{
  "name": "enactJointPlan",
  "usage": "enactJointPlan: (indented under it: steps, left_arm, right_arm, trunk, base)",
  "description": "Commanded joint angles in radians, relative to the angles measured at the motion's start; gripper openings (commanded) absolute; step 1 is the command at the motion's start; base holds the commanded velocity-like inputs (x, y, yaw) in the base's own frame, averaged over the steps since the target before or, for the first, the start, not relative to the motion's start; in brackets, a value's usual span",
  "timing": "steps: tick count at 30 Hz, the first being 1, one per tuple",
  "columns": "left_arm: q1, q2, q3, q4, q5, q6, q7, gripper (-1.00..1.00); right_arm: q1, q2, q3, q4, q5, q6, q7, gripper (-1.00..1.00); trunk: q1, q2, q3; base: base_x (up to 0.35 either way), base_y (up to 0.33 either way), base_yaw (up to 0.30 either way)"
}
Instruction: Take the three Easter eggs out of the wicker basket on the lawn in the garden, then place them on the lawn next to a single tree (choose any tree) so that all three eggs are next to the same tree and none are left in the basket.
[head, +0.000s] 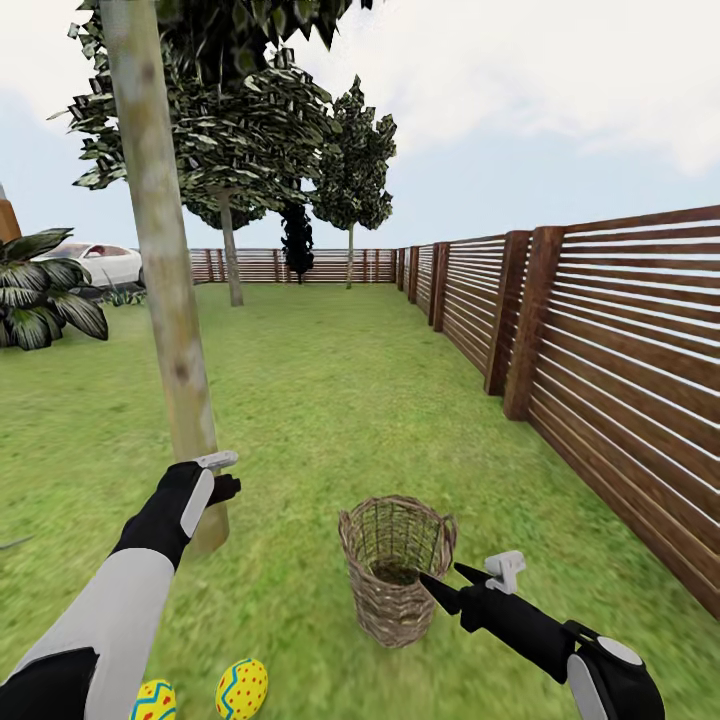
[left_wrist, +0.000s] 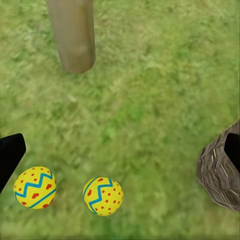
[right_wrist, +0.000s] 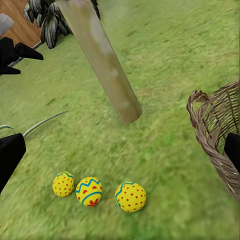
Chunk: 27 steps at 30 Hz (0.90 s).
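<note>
Yellow eggs are out on the grass: right wrist view has three Easter eggs (right_wrist: 91, 191) in a loose row on the lawn (right_wrist: 165, 165), just short of the tree (right_wrist: 102, 62) trunk base. In the head view two of them sit below and behind the left gripper (head: 226, 474), at the bottom edge.

Left gripper hangs up beside the trunk, fingers apart, nothing between them. Right gripper (head: 452, 584) is also spread and empty, its dark fingertips just at the near rim of the wicker basket (head: 397, 570).

Basket stands upright, a short way to the right of the trunk, off to the side of the right gripper's line to the eggs. Head view looks down into it and I see only dark weave at the bottom; looks empty, but the near inner wall is partly hidden, so not fully certain.

Judgement: task is not done yet. Before going for the eggs:
- tilt head or right wrist over the rim to confirm no egg inside
- pull the right gripper back and up, clear of the rim, so it doesn't tip the basket
- lift the left arm straight up; don't sweep low over the eggs, they'd roll

Beyond: more trees, the slatted fence (head: 600, 330).
</note>
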Motion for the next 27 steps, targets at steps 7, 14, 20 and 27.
enactJointPlan:
  steps: [7, 14, 20, 27]
  left_arm:
    - [-0.001, 0.0, 0.0, -0.001, 0.011, 0.003, 0.007, 1.0]
    - [-0.001, 0.001, 0.0, -0.001, 0.011, 0.003, 0.007, 1.0]
    - [-0.001, 0.001, 0.0, -0.001, 0.011, 0.003, 0.008, 1.0]
    - [-0.001, 0.0, 0.0, -0.001, 0.011, 0.003, 0.008, 1.0]
  right_arm:
    - [-0.001, 0.0, -0.001, 0.0, -0.006, 0.007, 0.001, 1.0]
    - [-0.001, 0.0, 0.0, 0.0, -0.006, 0.007, 0.001, 1.0]
    - [0.0, 0.0, 0.0, 0.0, -0.007, 0.007, 0.001, 1.0]
    - [0.0, 0.0, 0.001, 0.0, -0.007, 0.007, 0.002, 1.0]
  trunk:
    - [-0.012, 0.021, 0.008]
    - [-0.019, 0.035, 0.015]
    - [-0.042, 0.077, 0.033]
    - [-0.069, 0.126, 0.055]
  base:
    - [0.0, 0.0, 0.0]
    - [0.0, 0.0, 0.0]
    - [0.0, 0.0, 0.0]
    - [0.0, 0.0, 0.0]
